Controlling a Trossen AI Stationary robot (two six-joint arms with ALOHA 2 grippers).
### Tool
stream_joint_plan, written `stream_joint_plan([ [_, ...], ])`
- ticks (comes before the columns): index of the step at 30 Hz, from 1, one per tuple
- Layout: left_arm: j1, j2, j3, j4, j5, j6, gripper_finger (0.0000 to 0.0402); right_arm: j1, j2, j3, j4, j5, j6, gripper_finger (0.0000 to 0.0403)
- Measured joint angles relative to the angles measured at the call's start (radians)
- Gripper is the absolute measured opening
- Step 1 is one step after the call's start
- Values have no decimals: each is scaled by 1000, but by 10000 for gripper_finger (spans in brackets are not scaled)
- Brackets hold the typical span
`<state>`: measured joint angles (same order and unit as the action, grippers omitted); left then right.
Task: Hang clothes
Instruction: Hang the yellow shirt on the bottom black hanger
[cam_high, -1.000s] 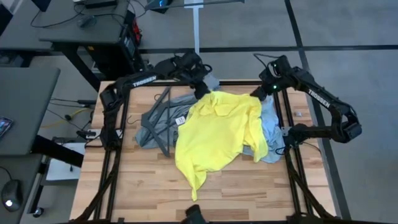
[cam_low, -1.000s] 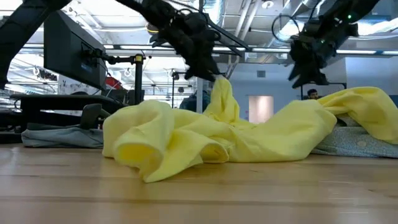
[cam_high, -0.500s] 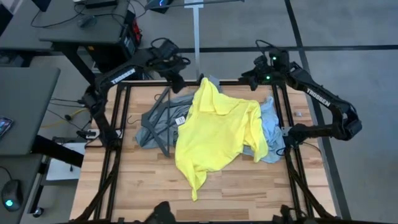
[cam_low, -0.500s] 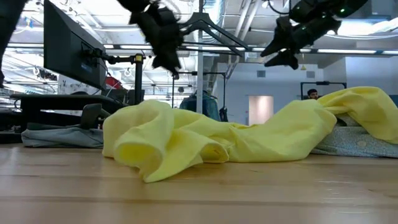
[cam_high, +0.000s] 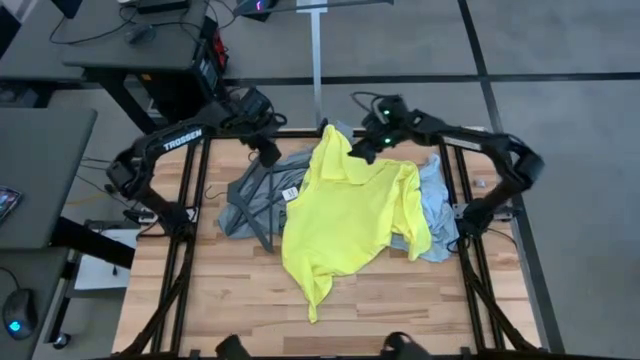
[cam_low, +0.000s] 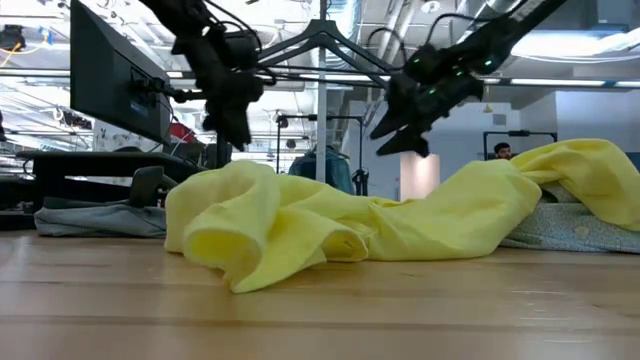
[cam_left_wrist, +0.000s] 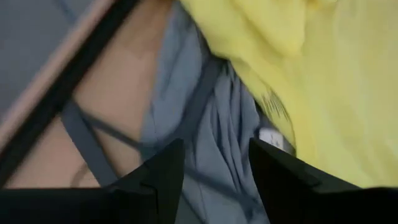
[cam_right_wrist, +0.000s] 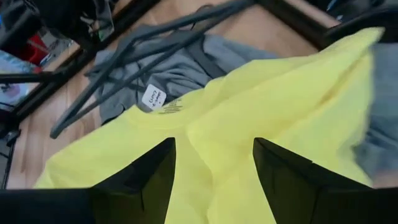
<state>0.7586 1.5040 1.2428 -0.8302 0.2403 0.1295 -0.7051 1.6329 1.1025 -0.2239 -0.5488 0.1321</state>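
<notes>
Bright neon-yellow fabric T-shirt (cam_high: 350, 215) spread over the centre of the pale wooden-plank table (cam_high: 240, 290) in the high view, its collar end peaked toward the upper middle of the frame, a long tail trailing to the lower centre. It overlaps both other garments.

Crumpled grey fabric T-shirt (cam_high: 255, 195) lies left of centre, partly under the yellow one; a small white label (cam_high: 291, 193) shows at their border. Thin dark triangular hangers (cam_high: 262, 170) lie across the grey cloth.

Pale light-blue fabric shirt (cam_high: 437, 215) peeks out right of centre, mostly covered by the yellow shirt.

Left gripper (cam_high: 268, 152) hangs above the upper-left part of the table, over the far edge of the grey T-shirt. Fingers stand apart with nothing between them; in the left wrist view grey cloth and a hanger arm show through the gap.

Right gripper (cam_high: 368, 143) hovers at the upper centre, just beside the yellow shirt's peak. Fingers spread, holding nothing; the right wrist view looks down between them onto the yellow collar area.

Low view: both grippers in the upper half of the frame, clear of the cloth; the yellow shirt heaps across the middle. A person stands in the far right background.
</notes>
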Motion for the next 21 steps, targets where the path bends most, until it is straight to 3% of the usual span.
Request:
stream_joint_plan([
  [11,22,-179,-283,112,-3,-153,161,84,226,208,-3,0,-32,202],
  [17,54,-169,-350,144,-201,-257,161,103,270,260,-4,-1,-27,202],
  [21,81,-109,-354,104,-222,-214,161,118,272,262,-10,-1,-27,202],
])
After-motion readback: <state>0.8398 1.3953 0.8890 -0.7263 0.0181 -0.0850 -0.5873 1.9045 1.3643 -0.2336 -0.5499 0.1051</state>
